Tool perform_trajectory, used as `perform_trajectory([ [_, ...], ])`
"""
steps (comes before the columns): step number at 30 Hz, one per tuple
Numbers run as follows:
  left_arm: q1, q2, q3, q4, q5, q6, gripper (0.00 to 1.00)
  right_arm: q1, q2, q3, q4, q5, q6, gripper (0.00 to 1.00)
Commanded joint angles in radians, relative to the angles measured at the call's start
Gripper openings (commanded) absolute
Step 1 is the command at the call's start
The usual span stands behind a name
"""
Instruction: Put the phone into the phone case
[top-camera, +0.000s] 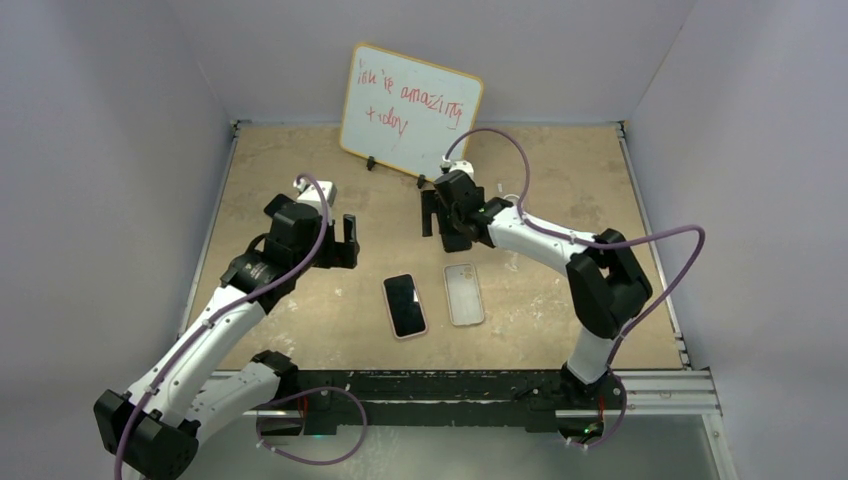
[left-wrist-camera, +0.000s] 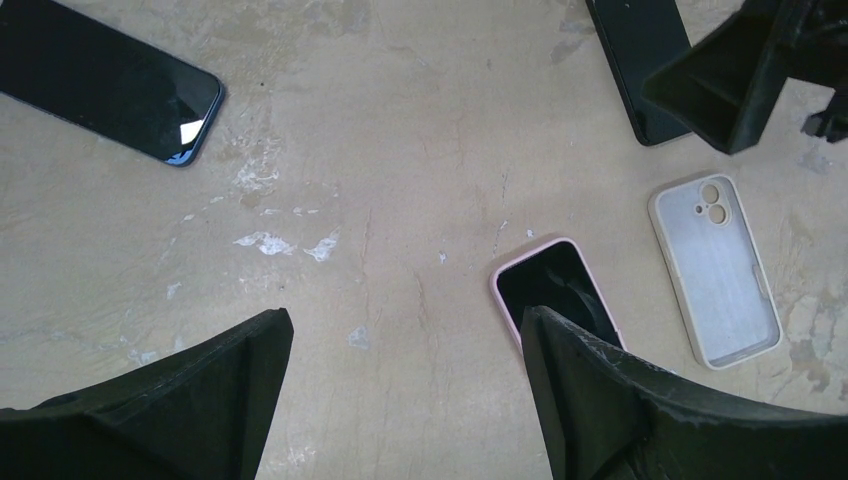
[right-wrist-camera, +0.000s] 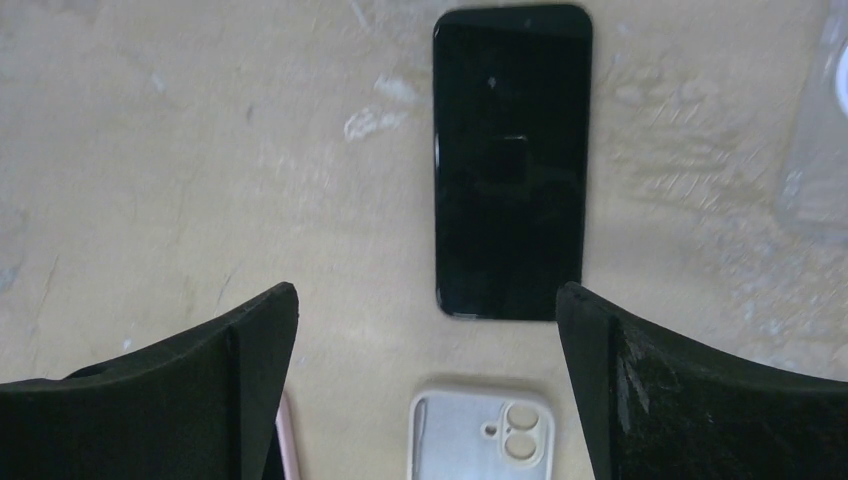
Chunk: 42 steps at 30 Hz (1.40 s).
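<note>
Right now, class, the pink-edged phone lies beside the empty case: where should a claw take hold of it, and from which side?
I'd pinch the pink-edged phone across its two long edges, near mid-length, coming straight down from above. It lies flat and screen-up on the table, so only its thin sides are exposed, and the empty case lies apart, leaving finger room.
</note>
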<state>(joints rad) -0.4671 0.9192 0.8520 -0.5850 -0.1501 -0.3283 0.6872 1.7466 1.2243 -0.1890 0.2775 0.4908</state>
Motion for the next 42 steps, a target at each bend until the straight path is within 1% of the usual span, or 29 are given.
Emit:
perform_trajectory([
  [1,0.001,-0.022,-0.006,0.034,-0.018,0.014,0.88,-0.034,0.073,0.105,-0.014,0.082,-0.083,0.99],
  [10,0.001,-0.033,-0.008,0.035,-0.019,0.014,0.88,-0.1,0.213,0.192,0.0,0.019,-0.135,0.98],
  [14,0.001,-0.032,-0.008,0.037,-0.016,0.015,0.88,-0.106,0.267,0.213,0.004,-0.034,-0.133,0.98],
  [18,0.001,-0.031,-0.008,0.036,-0.016,0.015,0.88,-0.106,0.308,0.217,0.008,-0.03,-0.134,0.98],
  [21,0.001,-0.03,-0.008,0.037,-0.019,0.014,0.88,-0.106,0.337,0.227,0.007,-0.036,-0.131,0.95],
  [25,0.001,-0.026,-0.006,0.037,-0.021,0.014,0.88,-0.104,0.376,0.259,-0.027,-0.017,-0.137,0.87],
  [31,0.001,-0.021,-0.007,0.04,-0.017,0.018,0.88,-0.104,0.378,0.239,-0.032,0.031,-0.153,0.72],
  [37,0.001,-0.013,-0.004,0.038,-0.018,0.017,0.88,-0.108,0.322,0.188,-0.031,0.01,-0.146,0.56],
  [42,0.001,-0.011,-0.005,0.036,-0.017,0.014,0.88,-0.125,0.259,0.13,-0.035,0.016,-0.144,0.49],
])
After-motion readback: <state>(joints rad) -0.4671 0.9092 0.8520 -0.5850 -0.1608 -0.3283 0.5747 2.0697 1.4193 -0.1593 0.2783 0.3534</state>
